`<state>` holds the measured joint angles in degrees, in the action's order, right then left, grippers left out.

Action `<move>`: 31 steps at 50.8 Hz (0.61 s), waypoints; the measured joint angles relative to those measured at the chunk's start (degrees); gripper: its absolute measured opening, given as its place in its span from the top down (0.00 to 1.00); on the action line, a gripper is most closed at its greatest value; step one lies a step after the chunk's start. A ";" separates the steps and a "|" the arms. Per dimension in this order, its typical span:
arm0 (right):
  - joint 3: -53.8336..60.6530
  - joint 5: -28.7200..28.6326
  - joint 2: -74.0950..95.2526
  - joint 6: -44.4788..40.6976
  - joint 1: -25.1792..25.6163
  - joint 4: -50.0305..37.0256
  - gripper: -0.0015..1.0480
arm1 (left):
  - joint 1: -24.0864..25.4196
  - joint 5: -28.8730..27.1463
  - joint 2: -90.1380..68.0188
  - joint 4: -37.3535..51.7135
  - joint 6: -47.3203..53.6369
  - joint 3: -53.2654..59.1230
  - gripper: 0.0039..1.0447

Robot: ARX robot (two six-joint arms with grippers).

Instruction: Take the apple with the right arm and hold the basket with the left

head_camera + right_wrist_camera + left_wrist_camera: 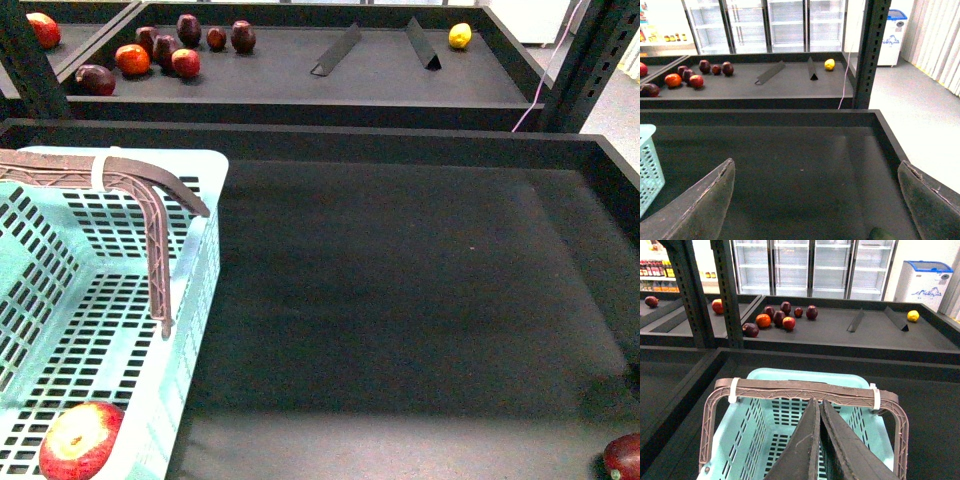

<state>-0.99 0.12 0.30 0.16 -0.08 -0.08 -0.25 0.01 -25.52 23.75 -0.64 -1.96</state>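
One basket sits at the near shelf's left edge, with one apple inside. One dark red fruit lies at the near right corner. The back shelf holds nine reddish fruits, one lemon and two black dividers.

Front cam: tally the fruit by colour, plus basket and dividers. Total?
apple in the basket: 1
other red, orange-red or maroon fruit: 10
yellow fruit: 1
basket: 1
black wedge dividers: 2
Total: 15
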 joint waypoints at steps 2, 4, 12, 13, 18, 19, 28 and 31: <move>0.00 0.00 0.00 0.00 0.00 0.00 0.08 | 0.00 -0.02 0.79 0.59 -0.02 1.14 0.97; 0.00 -0.02 0.00 0.02 0.00 0.00 0.08 | 0.00 0.00 1.62 -0.20 0.04 1.14 0.97; 0.00 0.00 0.00 0.00 0.00 0.00 0.08 | 0.00 0.00 6.56 -4.61 0.04 1.14 0.97; 0.00 0.00 0.00 0.00 0.00 0.00 0.08 | 0.02 -0.02 6.99 -5.14 0.02 1.14 0.97; 0.00 0.00 0.00 0.00 0.00 0.00 0.08 | 0.02 -0.02 8.83 -7.06 0.04 1.14 0.97; 0.00 0.00 0.00 0.00 0.00 0.00 0.08 | 0.02 0.00 9.44 -7.65 0.04 1.14 0.97; 0.00 0.00 0.00 0.00 0.00 0.00 0.08 | 0.02 -0.02 12.74 -10.95 0.04 1.14 0.97; 0.00 0.00 0.00 0.00 0.00 0.00 0.08 | 0.02 -0.02 13.53 -11.72 0.04 1.14 0.97</move>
<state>-0.99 0.12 0.30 0.16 -0.08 -0.08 -0.23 -0.01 -11.99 12.03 -0.60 -0.82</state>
